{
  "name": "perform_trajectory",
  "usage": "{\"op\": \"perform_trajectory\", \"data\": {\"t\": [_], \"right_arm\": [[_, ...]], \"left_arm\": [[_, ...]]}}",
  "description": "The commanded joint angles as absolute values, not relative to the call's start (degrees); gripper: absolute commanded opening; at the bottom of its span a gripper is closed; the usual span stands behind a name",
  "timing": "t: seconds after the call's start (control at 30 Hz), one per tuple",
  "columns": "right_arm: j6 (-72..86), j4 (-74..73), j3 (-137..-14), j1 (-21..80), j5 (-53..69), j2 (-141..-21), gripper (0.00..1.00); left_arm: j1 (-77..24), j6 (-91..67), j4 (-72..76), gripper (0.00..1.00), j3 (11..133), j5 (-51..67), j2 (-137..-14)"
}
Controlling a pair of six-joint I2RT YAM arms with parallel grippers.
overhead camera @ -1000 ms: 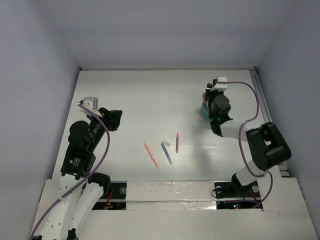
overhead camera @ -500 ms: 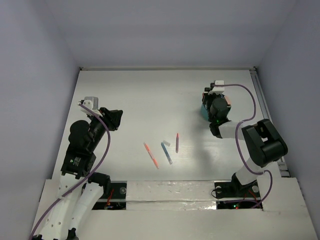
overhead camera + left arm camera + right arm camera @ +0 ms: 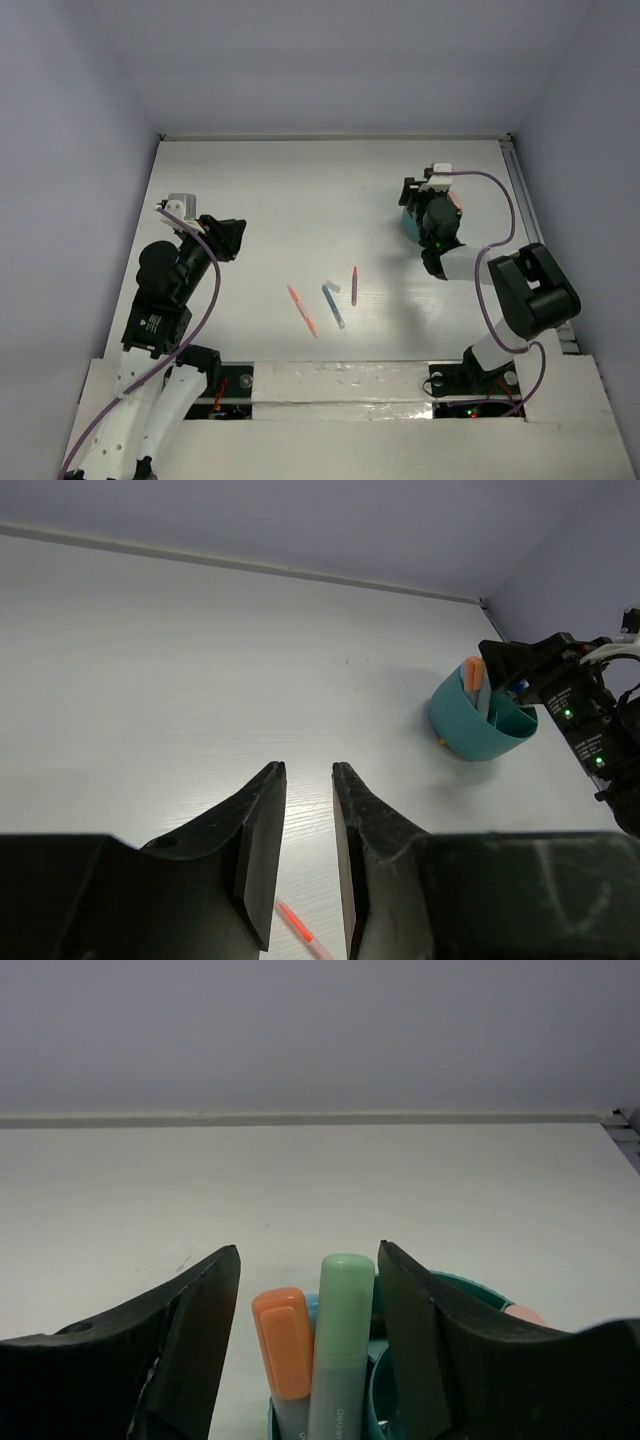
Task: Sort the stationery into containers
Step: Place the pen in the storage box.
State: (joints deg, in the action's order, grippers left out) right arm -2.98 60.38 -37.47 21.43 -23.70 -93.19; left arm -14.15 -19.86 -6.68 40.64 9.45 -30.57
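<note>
The teal cup (image 3: 405, 223) stands at the right of the table, mostly under my right gripper (image 3: 417, 197). In the right wrist view my right gripper (image 3: 308, 1252) is open, its jaws on either side of an orange marker (image 3: 290, 1350) and a green marker (image 3: 342, 1340) that stand in the cup (image 3: 468, 1292), touching neither. A light-blue marker (image 3: 312, 1306) and a pink eraser (image 3: 525, 1313) also sit in the cup. An orange pen (image 3: 301, 309), a blue pen (image 3: 333, 306) and a purple crayon (image 3: 354, 285) lie mid-table. My left gripper (image 3: 226, 236) is slightly open and empty, well left of them.
The left wrist view shows the cup (image 3: 480, 730), the right arm (image 3: 585, 720) beside it and the orange pen (image 3: 300, 928) below my left gripper (image 3: 308, 772). A metal rail (image 3: 515, 170) runs along the table's right edge. Walls close the back and sides.
My right wrist has drawn back slightly toward the near side while staying over the cup. The left arm and the items on the table have not moved.
</note>
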Motion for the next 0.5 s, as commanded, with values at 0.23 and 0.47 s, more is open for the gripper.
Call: {"op": "perform_trajectory", "data": {"t": [0.23, 0.47], "right_arm": [[5.5, 51.3, -38.1, 21.3, -17.3, -80.6, 0.75], [16.5, 29.8, -43.8, 25.2, -4.1, -77.8, 0.0]], "left_arm": [[-14.3, -20.4, -3.4, 0.24, 40.3, 10.5, -29.9], [-14.3, -21.5, -2.2, 0.24, 39.3, 13.4, -31.2]]}}
